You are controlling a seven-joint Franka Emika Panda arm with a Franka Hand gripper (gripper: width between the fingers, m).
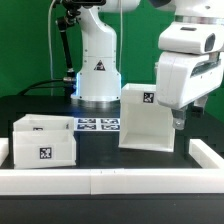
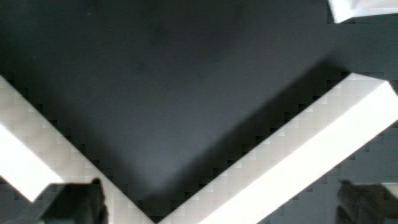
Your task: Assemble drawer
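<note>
The tall white drawer shell stands on the black table right of the middle, with a square tag near its top. Two low white trays sit close together at the exterior view's left, the front one bearing a tag. My gripper hangs at the shell's right edge, fingers pointing down. In the wrist view the gripper is open, its dark fingertips far apart. Two white border rails meet in a V between them. Nothing is held.
The marker board lies flat between the trays and the shell, in front of the robot's base. A long white border rail runs along the front edge and up the right side.
</note>
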